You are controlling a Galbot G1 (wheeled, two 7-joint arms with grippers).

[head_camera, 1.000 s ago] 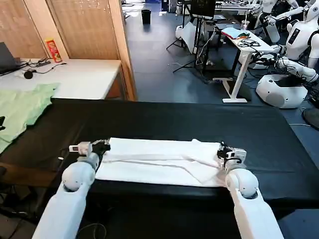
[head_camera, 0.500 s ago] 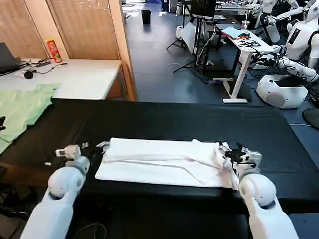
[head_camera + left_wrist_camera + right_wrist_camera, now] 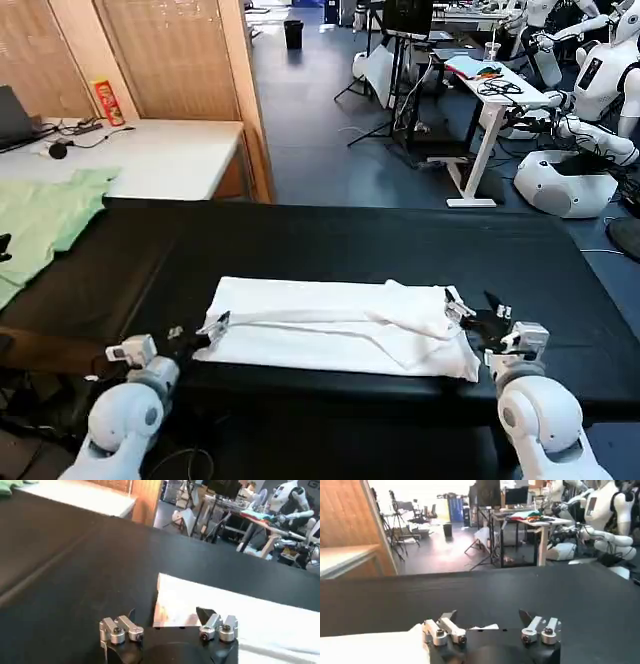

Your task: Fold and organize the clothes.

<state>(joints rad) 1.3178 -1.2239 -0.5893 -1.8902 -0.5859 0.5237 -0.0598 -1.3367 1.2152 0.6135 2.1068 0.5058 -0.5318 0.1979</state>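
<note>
Black counter [image 3: 330, 240] lower centre carrying white T-shirt [image 3: 335, 325], soft, light, floppy; best pinched at end corners; left pincer [image 3: 195, 335] and right pincer [image 3: 482, 318] both apart, empty.

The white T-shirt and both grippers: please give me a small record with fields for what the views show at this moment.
garment: white T-shirt, folded into a long band, lying flat
surface: black table
left gripper: open, at the shirt's left end, holding nothing
right gripper: open, at the shirt's right end, holding nothing
shirt print: not visible
other garment: pale green garment on the table's far left, apart from the shirt
</note>
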